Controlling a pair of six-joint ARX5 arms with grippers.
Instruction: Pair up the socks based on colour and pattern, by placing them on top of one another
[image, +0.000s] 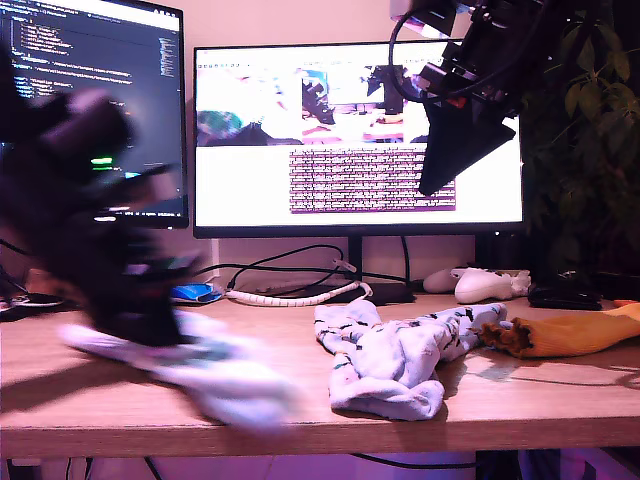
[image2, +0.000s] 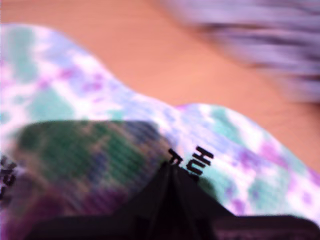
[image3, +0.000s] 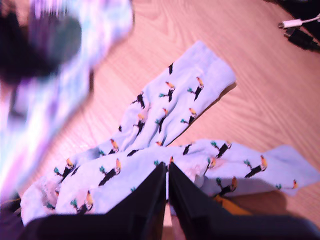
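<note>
The first pincer (image: 150, 320) is seen low at the exterior view's left, heavily blurred, down on the tie-dye sock (image: 225, 385), a white sock with teal and purple blotches that lies on the wooden counter (image: 520, 400) in the lower left of that view. In the first wrist view the dark jaws are pressed together, with the tie-dye sock (image2: 150, 125) and its black cuff lettering (image2: 200, 160) right at their tips; whether fabric is actually pinched between them cannot be told. The second pincer (image: 440, 185) is held high in the upper right of the exterior view, in front of the monitor (image: 350, 130), well clear of the counter. In the second wrist view its jaws (image3: 167, 170) are pressed together with nothing between them, and below them two lavender socks (image3: 165, 150) printed with small toucans are seen, crossed over one another. In the exterior view these lavender socks (image: 400, 350) lie crumpled at the lower centre of the frame. A mustard-orange sock (image: 570, 335) is laid at the lower right, its end touching the lavender pair. A white game controller (image: 490, 285) rests behind, near the monitor's foot.
</note>
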